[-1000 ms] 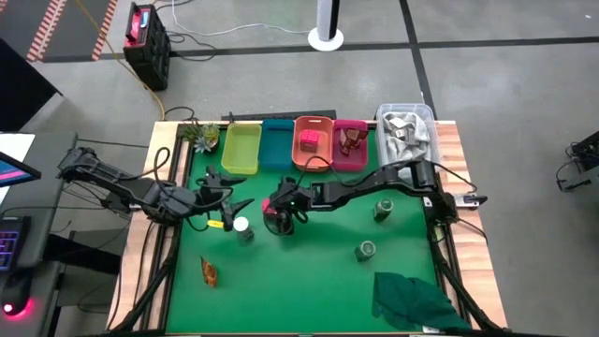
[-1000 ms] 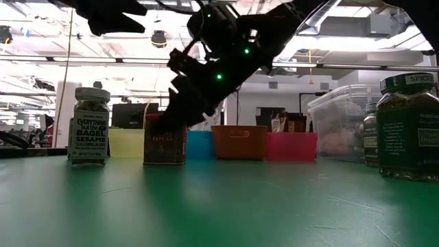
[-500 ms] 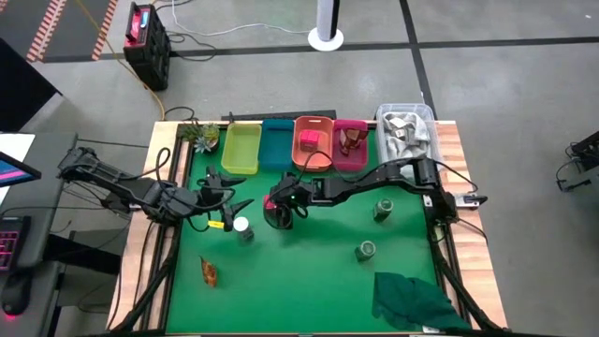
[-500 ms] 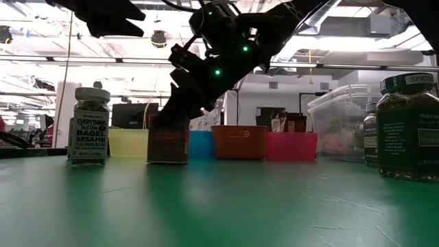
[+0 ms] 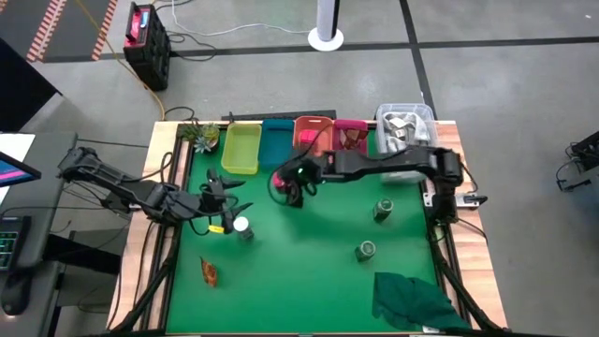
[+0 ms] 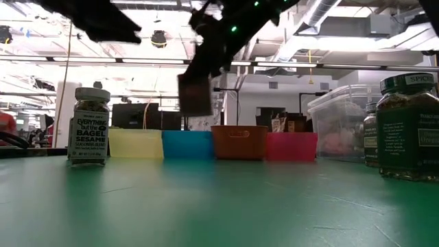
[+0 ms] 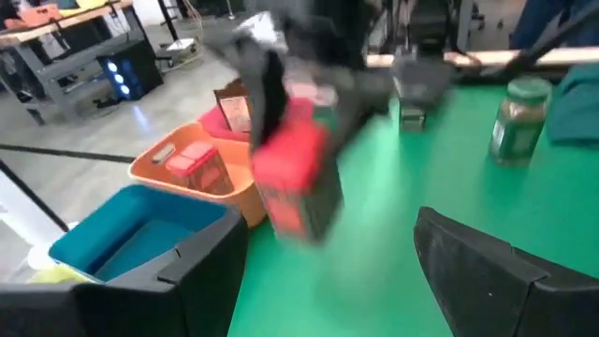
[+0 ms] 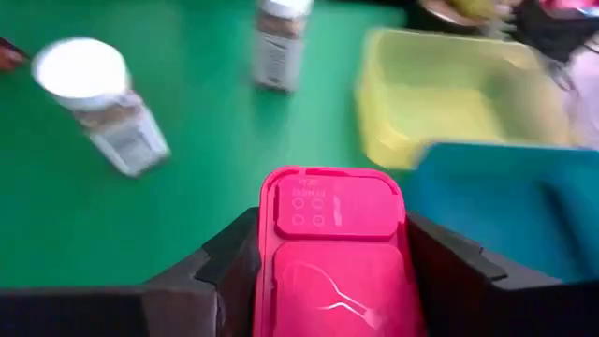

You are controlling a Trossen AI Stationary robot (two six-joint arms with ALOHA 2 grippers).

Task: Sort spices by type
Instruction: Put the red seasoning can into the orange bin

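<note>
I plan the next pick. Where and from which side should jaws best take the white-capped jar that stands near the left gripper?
Probably from straight above, closing on the sides of the white-capped jar just below its cap: it stands upright, with free mat around. The left gripper is nearest.

A pink-red cube packet [image 8: 329,253] hung clear of the mat near the bins, 2 white-capped jars [image 5: 242,227] stood at mid-left, 2 round green jars [image 5: 383,209] [image 5: 366,250] at right, and a brown-orange piece [image 5: 209,271] lay front-left.
</note>
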